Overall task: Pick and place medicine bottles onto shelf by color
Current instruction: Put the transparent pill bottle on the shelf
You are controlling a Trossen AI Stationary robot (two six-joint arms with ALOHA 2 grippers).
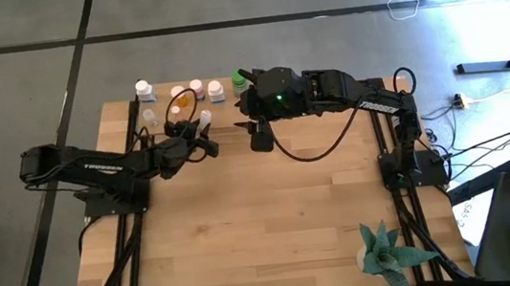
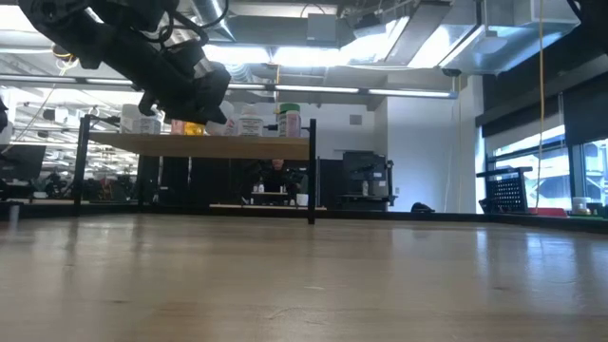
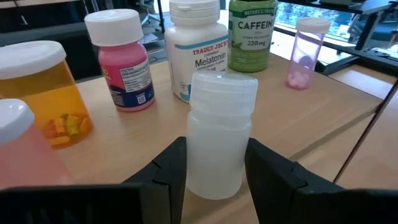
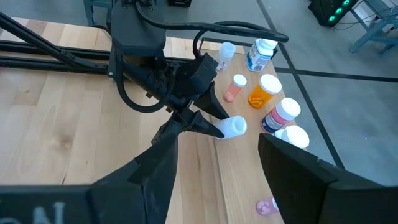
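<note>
My left gripper [image 1: 204, 134] reaches over the light wood shelf [image 3: 323, 118] at the table's far edge and is shut on a translucent white bottle [image 3: 221, 140]. Behind that bottle, several others stand on their bases on the shelf: an orange one [image 3: 40, 93], a pink one with a white cap [image 3: 124, 65], a white Melatonin one [image 3: 199, 53], a green Caffeine one [image 3: 252, 34] and a clear pink vial [image 3: 305, 53]. My right gripper [image 4: 219, 137] hangs open above the table, near the right part of the shelf's front edge, and holds nothing. My left gripper pinches the translucent bottle's body [image 3: 217, 168] below the cap, with one finger [image 3: 168, 168] on each side. The fingers come in roughly level from the table's near-left side. The bottle stands upright over the shelf; whether its base rests on the board I cannot tell.
The shelf shows in the low view as a board [image 2: 237, 142] on thin black posts, raised above the tabletop. A green spiky plant [image 1: 383, 249] stands at the near right corner. A black cable [image 1: 318, 150] loops from the right arm over the table. Bare wood [image 1: 264, 219] fills the middle.
</note>
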